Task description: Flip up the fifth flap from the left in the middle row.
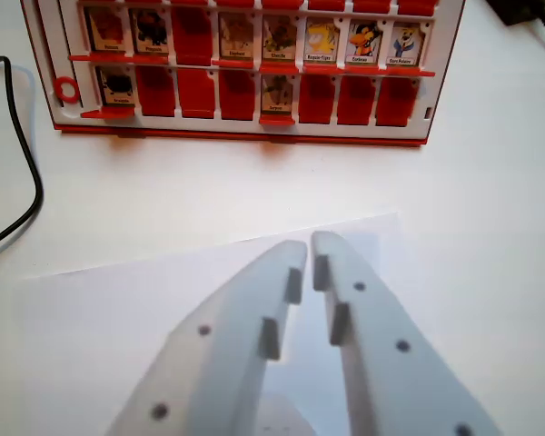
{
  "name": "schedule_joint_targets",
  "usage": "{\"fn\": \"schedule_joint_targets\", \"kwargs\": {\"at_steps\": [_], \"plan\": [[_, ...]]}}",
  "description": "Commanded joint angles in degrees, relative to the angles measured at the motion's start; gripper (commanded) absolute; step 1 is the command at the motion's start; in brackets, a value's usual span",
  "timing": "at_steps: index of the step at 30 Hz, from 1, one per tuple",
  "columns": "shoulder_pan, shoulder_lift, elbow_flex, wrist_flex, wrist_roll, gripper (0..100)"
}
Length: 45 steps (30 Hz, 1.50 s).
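White plastic gripper [310, 243] is hanging well above a sheet of paper [91, 309], its jaws pressed nearly together and holding nothing. Well beyond its tips, the red-and-white flap board [245, 68] is standing on the table [490, 227]. In the row just above the bottom one, the fifth flap [279, 36] is showing a picture card, slightly toward the wrist view's left of the tips. A black cable [23, 145] is curving far off to that left.

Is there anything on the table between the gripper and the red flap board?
Nothing visible does. Between the gripper and the flap board lie only white paper and bare table; the black cable runs off to the wrist view's left.
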Motion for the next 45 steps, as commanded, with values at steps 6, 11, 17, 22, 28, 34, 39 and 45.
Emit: {"fn": "schedule_joint_targets", "kwargs": {"at_steps": [6,11,17,22,28,34,39,45], "plan": [[-1.05,-11.95,2.20,-8.96,0.09,0],[-1.58,-19.42,3.78,-14.68,1.67,0],[-0.62,-26.63,8.00,-23.20,1.32,0],[-0.53,-32.87,10.55,-29.09,1.93,0],[-0.26,-40.87,11.69,-36.91,1.23,0],[0.09,-47.81,13.54,-45.35,-0.18,0],[0.35,-52.56,14.41,-50.80,-1.41,0],[-0.26,-56.43,14.24,-54.14,-1.49,0]]}}
